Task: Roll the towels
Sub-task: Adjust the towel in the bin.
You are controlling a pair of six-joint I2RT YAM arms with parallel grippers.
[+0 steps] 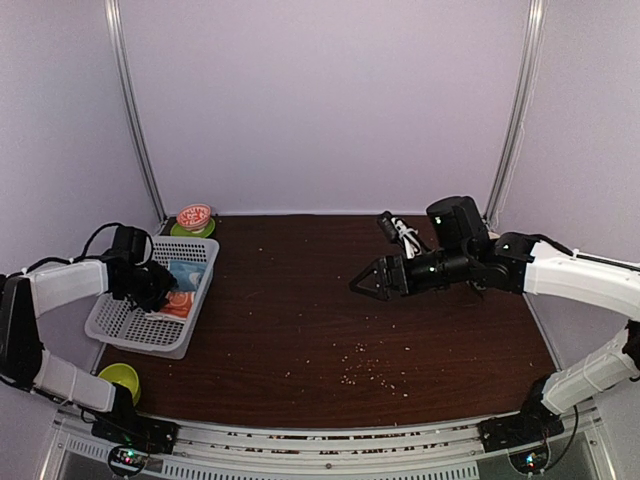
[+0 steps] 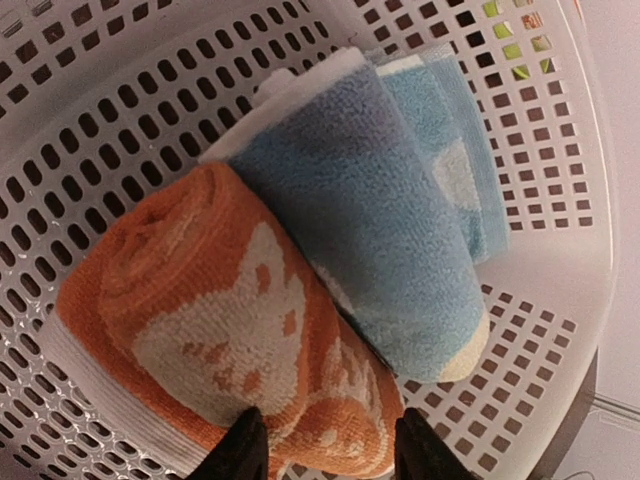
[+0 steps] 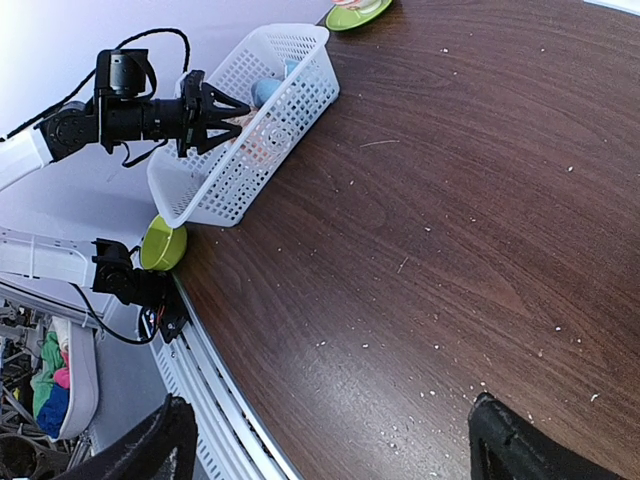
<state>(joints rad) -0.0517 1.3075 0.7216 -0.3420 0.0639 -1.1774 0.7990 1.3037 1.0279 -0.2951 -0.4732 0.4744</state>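
Both towels lie rolled, side by side, in a white perforated basket (image 2: 120,110). The cream and orange rabbit towel (image 2: 230,320) is nearest my left gripper, and the light blue towel (image 2: 370,220) lies against it. My left gripper (image 2: 330,445) is open, its fingertips (image 2: 245,450) standing either side of the orange roll's end without pinching it. In the top view the left gripper (image 1: 160,290) hangs over the basket (image 1: 130,330). My right gripper (image 1: 365,282) is wide open and empty above the table's middle; it also shows in the right wrist view (image 3: 330,430).
A small green bowl (image 1: 119,379) sits by the basket's near end. A green plate with a pink item (image 1: 193,220) stands behind the basket. A black-and-white cabled camera is mounted on my right wrist. Crumbs (image 1: 365,365) are scattered on the brown table.
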